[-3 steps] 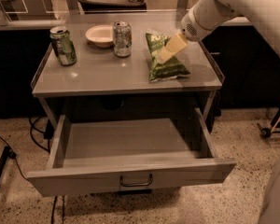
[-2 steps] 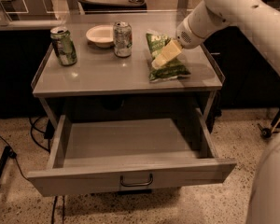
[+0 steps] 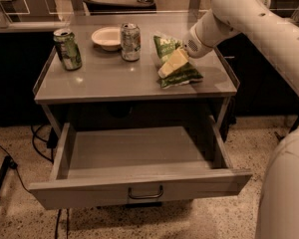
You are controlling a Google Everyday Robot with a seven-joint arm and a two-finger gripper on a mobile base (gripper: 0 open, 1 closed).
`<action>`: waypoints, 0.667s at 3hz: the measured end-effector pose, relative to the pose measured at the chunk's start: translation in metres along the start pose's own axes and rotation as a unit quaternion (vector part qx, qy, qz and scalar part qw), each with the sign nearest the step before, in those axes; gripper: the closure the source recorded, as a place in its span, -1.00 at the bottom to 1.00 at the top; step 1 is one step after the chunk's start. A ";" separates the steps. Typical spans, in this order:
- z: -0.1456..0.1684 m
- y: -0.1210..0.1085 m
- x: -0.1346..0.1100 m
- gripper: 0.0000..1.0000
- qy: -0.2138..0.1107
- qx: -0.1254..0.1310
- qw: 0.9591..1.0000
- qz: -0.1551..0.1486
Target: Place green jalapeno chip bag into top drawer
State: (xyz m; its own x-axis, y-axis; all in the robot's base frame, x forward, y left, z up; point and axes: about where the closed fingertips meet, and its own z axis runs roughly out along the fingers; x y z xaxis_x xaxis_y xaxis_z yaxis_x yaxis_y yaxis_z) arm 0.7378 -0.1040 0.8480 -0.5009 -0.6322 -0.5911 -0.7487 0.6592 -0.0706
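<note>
The green jalapeno chip bag (image 3: 182,73) lies on the grey table top (image 3: 109,78), right of centre. My gripper (image 3: 170,63), pale yellow at the end of the white arm, reaches in from the upper right and sits on top of the bag, covering its middle. The top drawer (image 3: 89,194) is pulled wide open below the table top. Its inside is bare, and its dark pull handle (image 3: 145,193) is at the centre of the front panel.
A green soda can (image 3: 67,49) stands at the table's back left. A white bowl (image 3: 107,38) and a silver can (image 3: 130,42) are at the back centre, left of the bag. Cables (image 3: 37,138) lie on the floor at left. My own body (image 3: 286,193) fills the lower right.
My arm has swung in to the left and the gripper has come down onto the chip bag. The bag, the cans, the bowl and the drawer have not moved.
</note>
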 end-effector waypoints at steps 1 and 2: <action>0.000 0.000 0.000 -0.23 0.000 0.000 1.000 0.000; -0.016 0.004 -0.003 0.25 -0.002 0.001 1.000 -0.011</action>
State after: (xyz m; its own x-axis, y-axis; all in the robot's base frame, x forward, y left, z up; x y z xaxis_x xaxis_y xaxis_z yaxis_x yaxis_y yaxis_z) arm 0.7294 -0.1059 0.8620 -0.4826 -0.6451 -0.5924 -0.7586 0.6459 -0.0854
